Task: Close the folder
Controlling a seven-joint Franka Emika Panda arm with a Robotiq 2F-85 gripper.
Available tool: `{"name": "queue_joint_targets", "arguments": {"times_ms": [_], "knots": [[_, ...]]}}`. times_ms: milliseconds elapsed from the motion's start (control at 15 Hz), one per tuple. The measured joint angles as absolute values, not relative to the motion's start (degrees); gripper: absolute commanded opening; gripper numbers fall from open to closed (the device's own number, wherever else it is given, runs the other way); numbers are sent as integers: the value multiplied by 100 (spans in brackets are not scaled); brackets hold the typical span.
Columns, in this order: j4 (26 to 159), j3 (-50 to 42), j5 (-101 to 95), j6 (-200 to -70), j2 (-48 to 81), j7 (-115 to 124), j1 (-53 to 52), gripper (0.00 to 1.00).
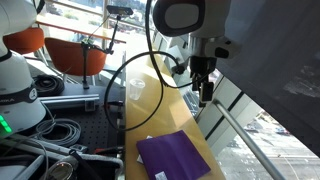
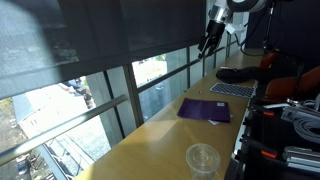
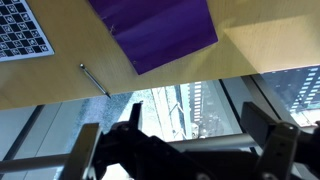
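Observation:
The purple folder (image 1: 172, 155) lies flat on the yellowish-tan board (image 1: 155, 95), purple side up. It also shows in the other exterior view (image 2: 205, 110) and at the top of the wrist view (image 3: 155, 30). I see white paper sticking out from under it, and a small white bit at one corner. My gripper (image 1: 205, 95) hangs high above the board's window-side edge, well away from the folder, also seen in an exterior view (image 2: 210, 42). In the wrist view its fingers (image 3: 178, 140) are spread wide with nothing between them.
A clear plastic cup (image 2: 203, 158) stands on the board at the near end. A checkerboard sheet (image 3: 22, 35) (image 2: 232, 90) lies beyond the folder. A thin metal pin (image 3: 95, 80) lies near the window edge. Window glass and a railing (image 1: 245, 135) run alongside.

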State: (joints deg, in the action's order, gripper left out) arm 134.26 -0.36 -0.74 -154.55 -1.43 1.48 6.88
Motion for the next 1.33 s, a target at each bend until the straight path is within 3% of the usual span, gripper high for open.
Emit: {"name": "queue_joint_targets", "arguments": {"times_ms": [533,1333], "knots": [[13877,76,-1131,-14274,-771,1902,559,100],[13880,132,-1132,-14163,-796,1972,525,100]]}}
